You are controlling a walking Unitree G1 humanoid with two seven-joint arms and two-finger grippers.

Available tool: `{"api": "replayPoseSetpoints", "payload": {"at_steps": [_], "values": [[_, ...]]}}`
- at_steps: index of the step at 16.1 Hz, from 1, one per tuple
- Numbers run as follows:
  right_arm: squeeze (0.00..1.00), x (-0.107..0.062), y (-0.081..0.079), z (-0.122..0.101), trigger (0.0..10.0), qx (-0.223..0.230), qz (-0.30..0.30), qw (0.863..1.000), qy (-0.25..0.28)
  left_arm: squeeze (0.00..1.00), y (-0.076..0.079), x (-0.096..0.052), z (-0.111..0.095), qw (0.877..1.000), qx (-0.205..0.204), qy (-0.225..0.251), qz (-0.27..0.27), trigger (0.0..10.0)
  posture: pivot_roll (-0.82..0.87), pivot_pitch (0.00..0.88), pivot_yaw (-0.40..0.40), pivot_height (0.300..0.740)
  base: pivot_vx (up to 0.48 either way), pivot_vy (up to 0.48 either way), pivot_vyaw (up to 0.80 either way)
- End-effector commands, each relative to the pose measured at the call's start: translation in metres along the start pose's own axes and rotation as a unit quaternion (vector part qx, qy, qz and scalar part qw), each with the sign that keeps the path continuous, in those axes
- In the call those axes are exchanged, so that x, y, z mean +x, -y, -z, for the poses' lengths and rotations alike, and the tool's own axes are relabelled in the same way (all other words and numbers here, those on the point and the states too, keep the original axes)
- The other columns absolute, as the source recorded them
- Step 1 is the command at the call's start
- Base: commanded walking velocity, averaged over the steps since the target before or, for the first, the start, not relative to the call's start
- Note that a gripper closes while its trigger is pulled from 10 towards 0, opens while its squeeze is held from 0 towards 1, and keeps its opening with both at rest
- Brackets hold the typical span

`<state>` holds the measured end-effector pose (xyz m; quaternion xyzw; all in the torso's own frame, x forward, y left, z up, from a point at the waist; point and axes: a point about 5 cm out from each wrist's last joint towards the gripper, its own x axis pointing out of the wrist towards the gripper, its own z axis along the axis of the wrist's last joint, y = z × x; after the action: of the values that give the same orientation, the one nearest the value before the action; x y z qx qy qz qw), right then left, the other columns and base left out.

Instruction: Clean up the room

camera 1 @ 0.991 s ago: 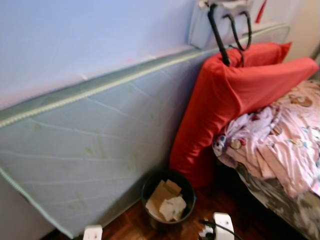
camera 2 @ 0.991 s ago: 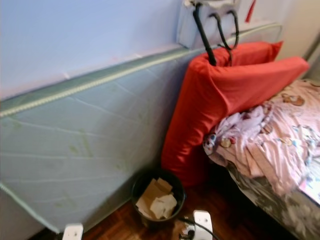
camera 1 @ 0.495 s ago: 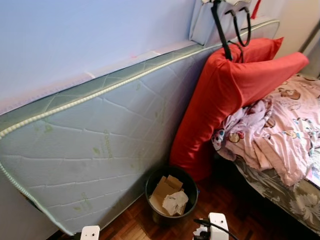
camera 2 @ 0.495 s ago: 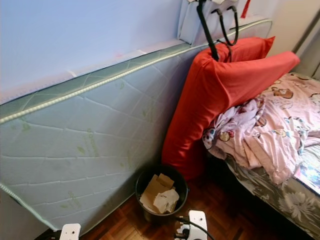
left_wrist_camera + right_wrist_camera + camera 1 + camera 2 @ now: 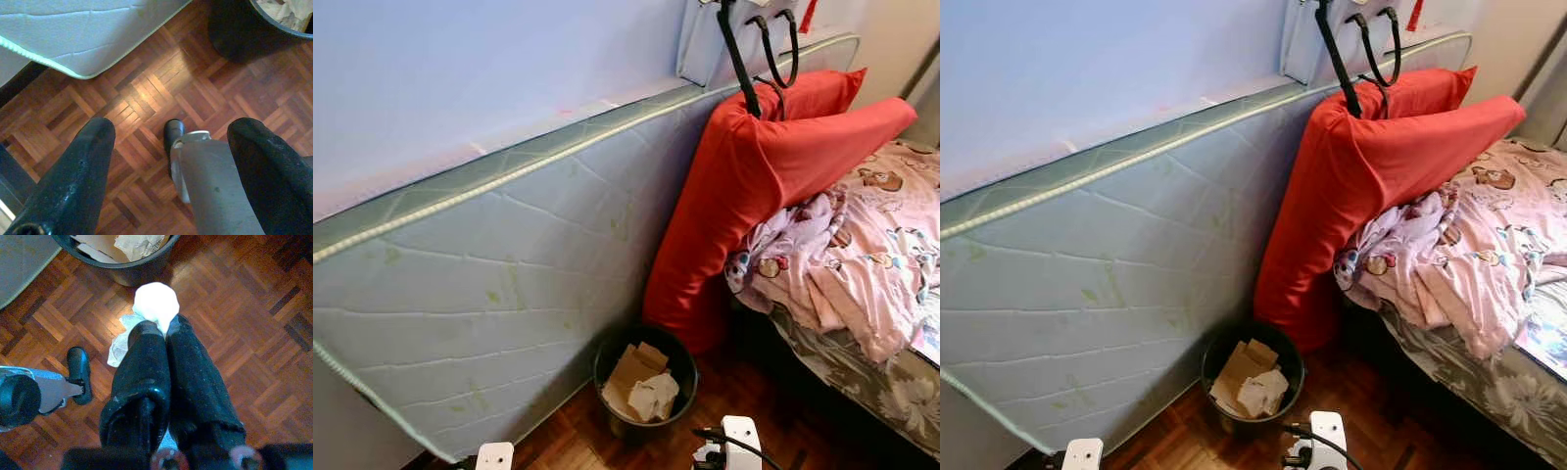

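A black waste bin (image 5: 643,382) stands on the parquet floor between the leaning mattress and the red pillows, with cardboard and crumpled paper (image 5: 652,395) inside. In the right wrist view my right gripper (image 5: 164,328) is shut on a wad of white tissue (image 5: 155,303), hanging just short of the bin's rim (image 5: 122,262). My left gripper (image 5: 171,132) is open above a grey object with a black end, which shows between its fingers; the bin (image 5: 244,29) lies off to one side of it.
A pale green mattress (image 5: 489,294) leans on edge against the blue wall. Two red pillows (image 5: 754,186) stand against it beside a bed (image 5: 862,284) covered with pink patterned bedding. A white bag with black handles (image 5: 744,39) hangs above the pillows.
The head views have shifted and sharpened as the camera moved. The bin, mattress and pillows have stayed where they were.
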<state>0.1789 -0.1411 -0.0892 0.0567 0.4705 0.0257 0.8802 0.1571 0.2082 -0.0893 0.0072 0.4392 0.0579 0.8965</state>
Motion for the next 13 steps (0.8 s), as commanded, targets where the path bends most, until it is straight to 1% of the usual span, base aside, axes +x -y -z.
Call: {"api": "replayPoseSetpoints", "payload": {"at_steps": [1, 2, 3, 5, 6, 11, 13], "values": [[0.00, -0.0001, 0.0032, -0.0019, 10.0, -0.011, 0.002, 1.000, 0.000, 0.00, 0.0024, 0.0002, 0.0002, 1.000, 0.004, -0.002, 0.004, 10.0, 0.12, 0.000, -0.106, 0.740, 0.000, 0.000, 0.00], [0.00, 0.0000, 0.0031, -0.0029, 10.0, -0.019, 0.000, 1.000, 0.001, 0.00, 0.0026, 0.0005, -0.0011, 1.000, 0.002, 0.000, 0.004, 10.0, 0.12, 0.000, -0.105, 0.740, 0.000, 0.000, 0.00], [0.00, 0.0001, 0.0032, -0.0036, 10.0, -0.024, 0.001, 1.000, 0.003, 0.00, 0.0028, 0.0007, -0.0019, 1.000, 0.002, 0.002, 0.004, 10.0, 0.12, 0.000, -0.105, 0.740, 0.259, 0.000, 0.00], [0.00, 0.0002, 0.0035, -0.0042, 10.0, -0.028, 0.004, 1.000, 0.004, 0.00, 0.0031, 0.0010, -0.0033, 1.000, 0.003, 0.004, 0.003, 10.0, 0.12, 0.000, -0.105, 0.740, 0.259, 0.000, 0.80], [0.00, 0.0002, 0.0032, -0.0038, 10.0, -0.011, 0.007, 1.000, 0.004, 0.00, 0.0036, 0.0014, -0.0048, 1.000, 0.002, 0.007, 0.003, 10.0, 0.12, 0.000, -0.103, 0.740, 0.262, 0.000, 0.00], [0.00, 0.0005, 0.0028, -0.0051, 10.0, -0.019, 0.006, 1.000, 0.003, 0.00, 0.0057, 0.0023, -0.0089, 1.000, -0.001, 0.014, 0.005, 10.0, 0.12, 0.000, -0.107, 0.740, 0.260, 0.000, 0.00], [0.00, 0.0007, 0.0023, -0.0064, 10.0, -0.030, 0.002, 1.000, 0.004, 0.00, 0.0054, 0.0024, -0.0096, 1.000, -0.001, 0.016, 0.004, 10.0, 0.12, 0.000, -0.108, 0.740, 0.262, 0.000, 0.00]]}}
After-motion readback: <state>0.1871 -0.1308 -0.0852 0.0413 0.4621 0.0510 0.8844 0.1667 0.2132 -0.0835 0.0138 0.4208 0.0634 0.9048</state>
